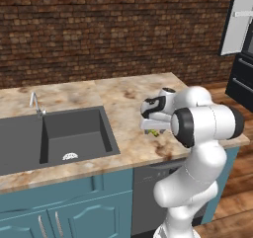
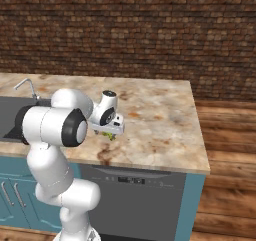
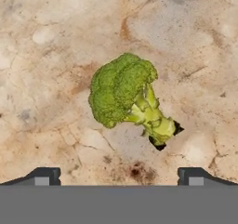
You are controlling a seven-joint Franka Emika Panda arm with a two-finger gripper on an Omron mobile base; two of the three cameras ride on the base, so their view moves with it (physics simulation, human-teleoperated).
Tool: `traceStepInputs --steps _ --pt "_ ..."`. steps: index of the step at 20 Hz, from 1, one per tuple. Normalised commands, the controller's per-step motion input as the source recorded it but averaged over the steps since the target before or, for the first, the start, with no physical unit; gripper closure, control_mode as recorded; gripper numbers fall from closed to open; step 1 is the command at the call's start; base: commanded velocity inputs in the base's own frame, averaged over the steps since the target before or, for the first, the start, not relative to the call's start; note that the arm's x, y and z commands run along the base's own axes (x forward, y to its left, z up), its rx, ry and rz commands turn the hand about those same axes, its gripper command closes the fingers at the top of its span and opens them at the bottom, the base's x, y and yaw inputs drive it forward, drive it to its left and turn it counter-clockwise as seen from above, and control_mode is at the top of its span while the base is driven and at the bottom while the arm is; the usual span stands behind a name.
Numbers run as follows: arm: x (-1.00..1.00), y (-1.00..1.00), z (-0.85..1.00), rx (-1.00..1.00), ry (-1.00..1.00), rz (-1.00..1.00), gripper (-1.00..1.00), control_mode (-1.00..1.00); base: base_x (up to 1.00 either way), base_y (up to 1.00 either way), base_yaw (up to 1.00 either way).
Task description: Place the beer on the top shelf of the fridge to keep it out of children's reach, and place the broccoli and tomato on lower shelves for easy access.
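Note:
The broccoli (image 3: 128, 97) lies on its side on the marble counter, straight below my hand, green head to the left and pale stem to the lower right. A sliver of broccoli (image 1: 154, 132) peeks out under the hand in the left base view, and the broccoli (image 2: 109, 134) shows the same way from the right. My gripper (image 3: 119, 176) hangs open just above it, fingertips (image 3: 44, 176) spread wide with nothing between them. The fridge (image 1: 240, 44) stands at the far right, its door swung open. Beer and tomato are out of view.
A dark sink (image 1: 54, 138) with a faucet (image 1: 35, 105) is set into the counter (image 1: 123, 96) to the left. Teal cabinets (image 1: 69, 207) and a dishwasher front (image 2: 142, 197) lie below. A brick wall backs the counter; wooden floor lies to the right.

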Motion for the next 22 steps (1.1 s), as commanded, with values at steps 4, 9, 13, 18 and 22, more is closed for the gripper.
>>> traceStepInputs --steps 4,9,13,18,22 --pt "0.21 0.00 -0.19 0.00 0.00 0.00 -1.00 -1.00 0.00 0.00 0.00" --pt "0.22 0.00 -0.18 0.00 0.00 0.00 -1.00 -1.00 0.00 0.00 0.00" --pt "0.20 0.00 -0.09 0.00 0.00 0.00 -1.00 -1.00 0.00 0.00 0.00" --pt "0.15 0.00 -0.03 0.00 0.00 0.00 -1.00 -1.00 0.00 0.00 0.00" --pt "0.13 0.00 -0.07 0.00 0.00 0.00 -1.00 -1.00 0.00 0.00 0.00"
